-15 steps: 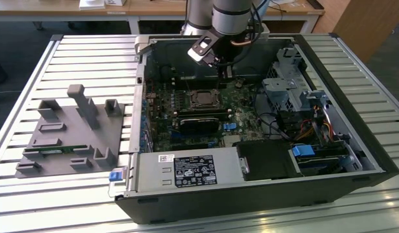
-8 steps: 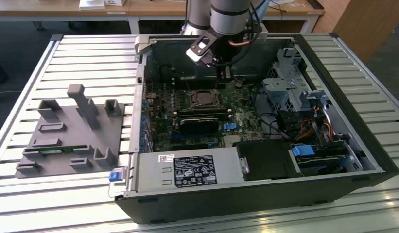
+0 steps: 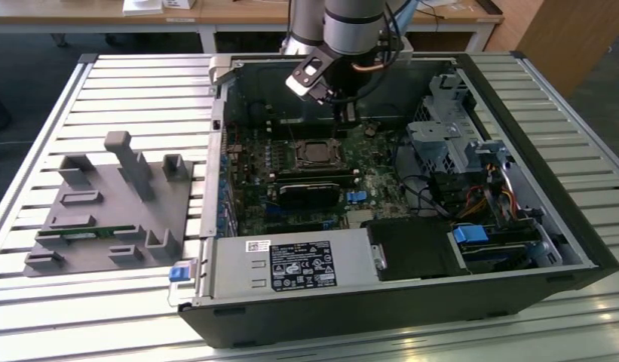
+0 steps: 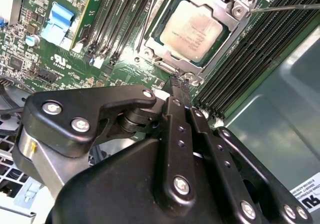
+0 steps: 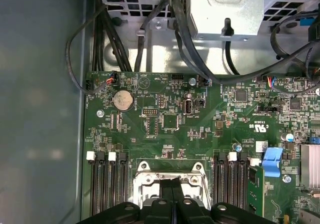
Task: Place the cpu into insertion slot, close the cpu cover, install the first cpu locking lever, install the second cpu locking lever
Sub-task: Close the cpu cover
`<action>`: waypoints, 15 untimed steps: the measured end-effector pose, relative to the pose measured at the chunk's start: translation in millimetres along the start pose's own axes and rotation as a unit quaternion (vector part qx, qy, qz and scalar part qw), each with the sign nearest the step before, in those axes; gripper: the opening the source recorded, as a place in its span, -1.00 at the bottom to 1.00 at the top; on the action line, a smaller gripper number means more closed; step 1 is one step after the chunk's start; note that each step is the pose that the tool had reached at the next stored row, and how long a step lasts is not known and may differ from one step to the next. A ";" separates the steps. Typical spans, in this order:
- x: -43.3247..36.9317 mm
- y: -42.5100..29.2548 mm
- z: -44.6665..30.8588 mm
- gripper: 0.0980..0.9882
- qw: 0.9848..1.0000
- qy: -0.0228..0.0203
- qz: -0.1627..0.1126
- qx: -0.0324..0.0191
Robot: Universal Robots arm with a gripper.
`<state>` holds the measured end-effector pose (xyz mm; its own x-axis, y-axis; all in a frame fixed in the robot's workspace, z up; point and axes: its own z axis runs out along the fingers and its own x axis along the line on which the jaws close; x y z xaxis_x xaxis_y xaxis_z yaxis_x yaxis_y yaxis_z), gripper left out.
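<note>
The cpu [image 4: 195, 29], a dull silver square, lies in the insertion slot [image 4: 165, 42] on the green motherboard. The grey cpu cover [image 4: 221, 5] lies flat around it as a frame. A thin metal locking lever [image 4: 287, 6] sticks out from one corner of the socket. My gripper [image 4: 180, 84] is shut, its black fingers pressed together with nothing seen between them. Its tip hovers right at the socket's edge, beside a small hook there. In the exterior view the gripper [image 3: 344, 117] hangs inside the case just behind the socket [image 3: 314, 153]. The first wrist view shows the fingertips [image 5: 171, 186] over the socket frame [image 5: 145, 176].
Black memory slots [image 4: 250, 59] flank the socket on both sides. The open case holds a power supply [image 3: 289, 264] at the front, a drive cage [image 3: 445, 136] and cables [image 3: 490, 196] on the exterior view's right. A grey fixture [image 3: 118, 204] sits on the slatted table at the left.
</note>
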<state>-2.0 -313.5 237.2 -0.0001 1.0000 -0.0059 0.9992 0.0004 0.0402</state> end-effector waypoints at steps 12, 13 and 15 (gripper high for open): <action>0.0 -4.7 0.0 -0.98 1.000 0.000 0.000 0.000; 0.0 -5.2 0.0 -0.98 1.000 0.000 0.000 0.000; 0.0 -6.3 0.0 -0.98 1.000 0.000 0.000 0.000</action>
<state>-8.3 -313.5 236.9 -0.0002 1.0000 -0.0058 0.9992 0.0004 0.0402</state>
